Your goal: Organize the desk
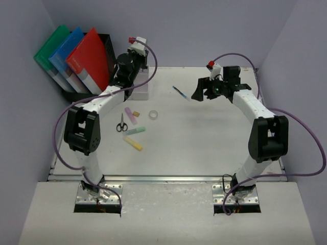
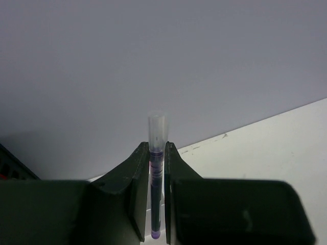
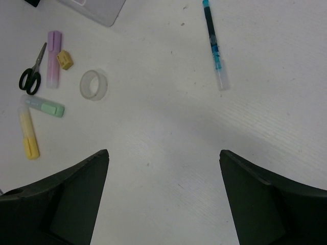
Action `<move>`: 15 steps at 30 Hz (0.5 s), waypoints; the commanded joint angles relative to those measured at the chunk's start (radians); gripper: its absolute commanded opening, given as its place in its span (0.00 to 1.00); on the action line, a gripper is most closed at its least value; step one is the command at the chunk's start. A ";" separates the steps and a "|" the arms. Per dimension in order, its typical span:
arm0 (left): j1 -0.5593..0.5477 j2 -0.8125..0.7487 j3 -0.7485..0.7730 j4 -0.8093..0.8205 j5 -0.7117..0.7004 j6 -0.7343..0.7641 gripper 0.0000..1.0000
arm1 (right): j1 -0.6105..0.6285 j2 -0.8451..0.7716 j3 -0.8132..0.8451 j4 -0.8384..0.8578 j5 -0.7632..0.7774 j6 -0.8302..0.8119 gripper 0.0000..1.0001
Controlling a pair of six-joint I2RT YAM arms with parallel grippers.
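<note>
- The large flat white rectangular bench (image 1: pixel 204 148), with a silver metal rail along its near edge, is lying under both arms. A black mesh file rack (image 1: pixel 108 51) holding green, blue and red folders is standing at its far-left corner.
- The left fingers (image 2: pixel 156 147) are pinching a slim purple pen with a clear cap (image 2: pixel 157 127), and the capped end is sticking out past the fingertips. They are hanging near the far edge by a small white compartment tray (image 1: pixel 145 88).
- I judge stowing this pen to be the step in hand. The next move is calling for lining the pen up over a slot before the fingers let go; which slot I cannot tell.
- Loose things are waiting in the bench's left half: black-handled scissors (image 1: pixel 121 123), a lilac highlighter (image 1: pixel 131 115), a small yellow block eraser (image 1: pixel 136 113), a clear ring of tape (image 1: pixel 153 114), a green highlighter (image 1: pixel 136 131) and a yellow highlighter (image 1: pixel 133 143). By my reckoning, most of the tidying is yet to come.
- A blue pen with a clear cap (image 1: pixel 181 93) is lying alone toward the far edge, about midway along it.
- The right fingers (image 3: pixel 163 153) are spread wide and empty, hovering over bare bench just right of the blue pen.
- Picking it up is probably calling for centring over the barrel, straddling it crosswise, descending and then closing.
</note>
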 commanded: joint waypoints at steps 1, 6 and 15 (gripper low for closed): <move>0.056 0.063 0.153 0.147 0.006 -0.052 0.00 | -0.002 0.033 0.063 0.015 -0.005 -0.060 0.89; 0.108 0.174 0.219 0.165 0.047 -0.131 0.00 | -0.002 0.078 0.064 0.019 0.014 -0.102 0.89; 0.131 0.291 0.228 0.208 0.080 -0.161 0.00 | -0.002 0.115 0.069 0.015 0.066 -0.155 0.90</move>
